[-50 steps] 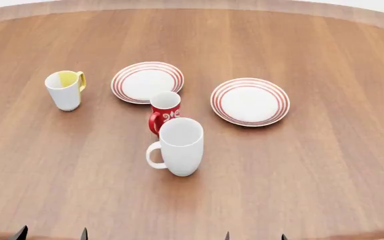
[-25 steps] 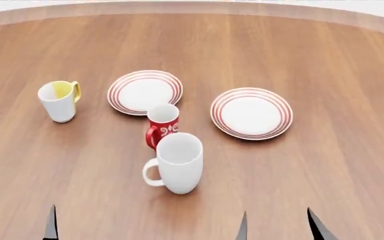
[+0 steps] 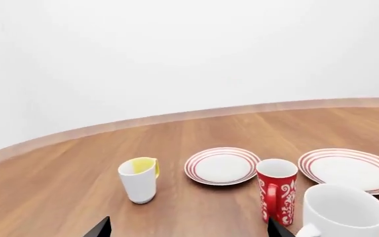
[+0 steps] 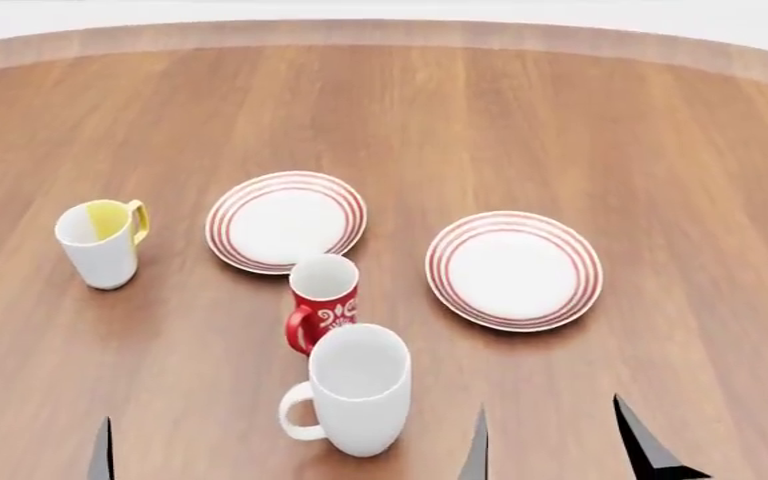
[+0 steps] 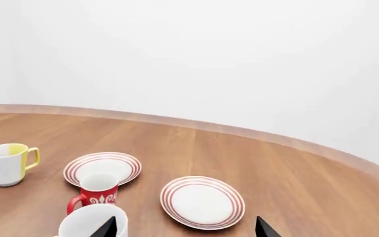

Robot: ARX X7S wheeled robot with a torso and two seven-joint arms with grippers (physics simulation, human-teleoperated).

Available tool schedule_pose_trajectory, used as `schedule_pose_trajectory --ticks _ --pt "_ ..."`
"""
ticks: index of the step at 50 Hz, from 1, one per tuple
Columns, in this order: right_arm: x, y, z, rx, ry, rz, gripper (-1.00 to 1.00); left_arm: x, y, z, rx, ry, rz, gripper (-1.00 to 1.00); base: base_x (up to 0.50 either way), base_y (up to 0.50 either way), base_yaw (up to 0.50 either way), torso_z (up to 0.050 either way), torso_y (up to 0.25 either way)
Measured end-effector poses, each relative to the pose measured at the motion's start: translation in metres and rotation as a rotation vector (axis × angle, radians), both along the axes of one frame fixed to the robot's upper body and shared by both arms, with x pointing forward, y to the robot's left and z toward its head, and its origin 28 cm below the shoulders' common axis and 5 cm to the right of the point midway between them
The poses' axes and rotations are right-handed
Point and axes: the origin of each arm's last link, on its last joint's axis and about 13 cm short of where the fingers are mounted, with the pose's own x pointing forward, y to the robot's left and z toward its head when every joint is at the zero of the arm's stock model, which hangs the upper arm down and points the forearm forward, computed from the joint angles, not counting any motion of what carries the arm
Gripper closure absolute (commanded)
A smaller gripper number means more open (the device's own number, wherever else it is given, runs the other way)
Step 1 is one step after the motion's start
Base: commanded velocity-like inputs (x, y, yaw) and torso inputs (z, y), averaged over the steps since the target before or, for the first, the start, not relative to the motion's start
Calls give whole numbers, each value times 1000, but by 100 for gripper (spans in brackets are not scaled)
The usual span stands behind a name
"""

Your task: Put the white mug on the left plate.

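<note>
I have the tall, plain, glossy white mug (image 4: 349, 389) standing upright on the round brown wooden surface (image 4: 704, 150), close in front of me and a little left of centre, its loop handle turned toward my left side. It is untouched; nothing grips it. Just behind it stands the smaller red mug with white pattern (image 4: 323, 302), close enough that I cannot tell whether the two touch. Beyond the red mug lies the left plate (image 4: 285, 221), round and white with red rings at its rim, bare and ready. Its twin, the right plate (image 4: 514, 270), sits well apart on the other side. The white mug with yellow inside (image 4: 99, 241) stands off to my far left, clear of any path I judge likely.

Only the dark fingertips of each tool reach into view. The left tool (image 4: 31, 440) shows its tips spread wide, released and empty; the right tool (image 4: 558, 440) likewise stands spread, with the white mug between the two tools. I judge the grasp has not begun. The red mug blocks the straight line to the plate, so I expect to lift over it.
</note>
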Motion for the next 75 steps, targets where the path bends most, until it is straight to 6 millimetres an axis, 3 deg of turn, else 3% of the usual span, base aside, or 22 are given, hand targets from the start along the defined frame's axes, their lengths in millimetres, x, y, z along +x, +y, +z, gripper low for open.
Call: schedule_pose_trajectory --ticks 75 --pt "0 -1 -12 35 19 7 -100 -3 -7 -12 -10 15 -26 -100 338 0 0 0 0"
